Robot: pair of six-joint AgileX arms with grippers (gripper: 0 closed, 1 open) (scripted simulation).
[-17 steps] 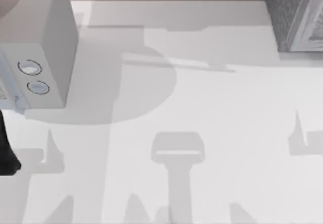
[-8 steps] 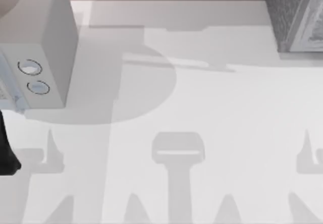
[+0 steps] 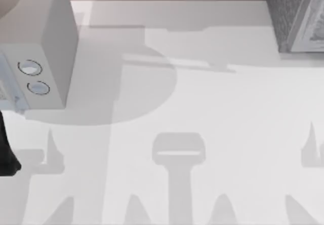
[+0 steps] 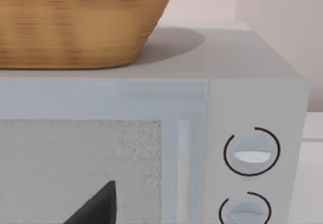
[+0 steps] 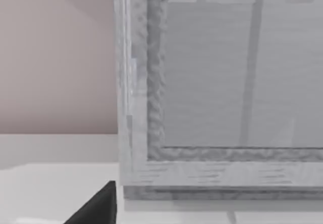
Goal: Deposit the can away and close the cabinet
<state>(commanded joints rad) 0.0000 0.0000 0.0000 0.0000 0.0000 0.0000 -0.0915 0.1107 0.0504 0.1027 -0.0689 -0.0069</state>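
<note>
the cabinet [image 3: 296, 17], far right, is faced with its door seen shut; right arm's shadow has shifted; grip undeterminable.

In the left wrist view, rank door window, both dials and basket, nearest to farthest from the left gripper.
From the left gripper:
1. Door window, directly ahead.
2. Lower dial, on the control panel.
3. Upper dial, above it.
4. Basket, on the box top.
Right gripper faces the cabinet.
</note>
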